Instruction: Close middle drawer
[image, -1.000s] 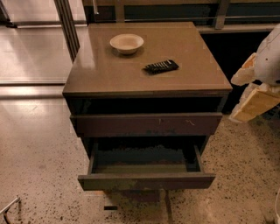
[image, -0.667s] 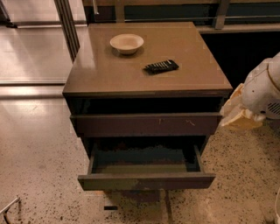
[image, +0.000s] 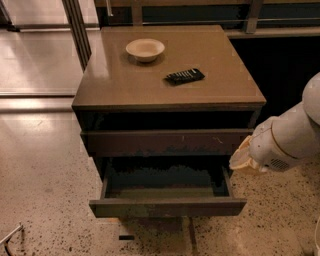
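The middle drawer (image: 167, 206) is pulled far out of the brown cabinet (image: 120, 82). It is wide and shallow, with a plain dark-brown front and a dark inside. Above it sits a drawer front with small white scratches (image: 165, 142), pulled out slightly. My gripper (image: 241, 161) is the beige end of the white arm (image: 287, 142), which comes in from the right. It hangs just right of the cabinet, beside the open drawer's right rear corner and above the level of its front.
A small tan bowl (image: 145, 49) and a black remote (image: 185, 76) lie on the cabinet top. A metal post (image: 77, 25) stands at the back left. Speckled floor (image: 45, 190) lies left of and in front of the cabinet.
My arm and gripper have moved left and down, from beside the cabinet's top edge to beside the open drawer. The drawers have not moved.
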